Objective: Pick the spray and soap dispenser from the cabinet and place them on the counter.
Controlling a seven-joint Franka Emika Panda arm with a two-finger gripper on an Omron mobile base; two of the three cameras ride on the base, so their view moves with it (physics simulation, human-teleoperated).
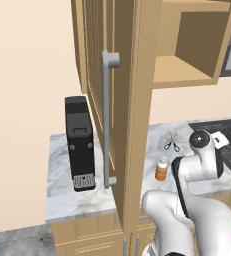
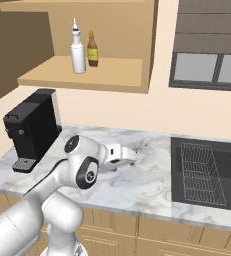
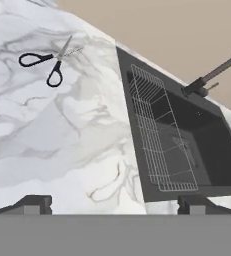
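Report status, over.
Gripper empty, jaws open, low over counter. Soap dispenser on counter; spray on cabinet shelf beside brown bottle.

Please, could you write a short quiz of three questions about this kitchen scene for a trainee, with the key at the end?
1. True or false: the spray stands on the counter.
2. Which thing lies flat on the counter? A. scissors B. a spoon C. a plate
3. Is the claw open or shut, and does it hold anything?

Key
1. False: it stands on the shelf of the cabinet.
2. A
3. Open, and it holds nothing.
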